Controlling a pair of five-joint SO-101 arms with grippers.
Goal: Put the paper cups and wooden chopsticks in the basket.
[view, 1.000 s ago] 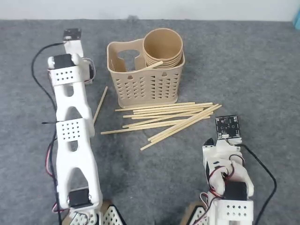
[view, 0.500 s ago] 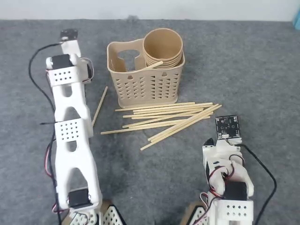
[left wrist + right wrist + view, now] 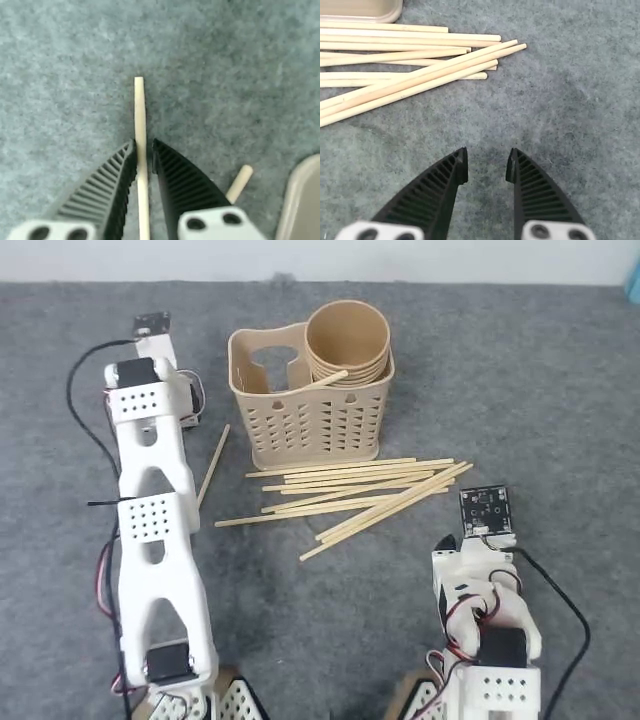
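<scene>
Chopstick-loading step under way. Left gripper straddles lone chopstick lying left of basket, jaws narrowed to stick's width, apparently pinching. Paper cups stacked inside basket. Chopstick pile in front of basket. Right gripper near pile, part-open, empty. Next: lift, tip stick into basket.

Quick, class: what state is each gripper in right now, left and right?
Left gripper: closed on a chopstick.
Right gripper: open, holding nothing.
</scene>
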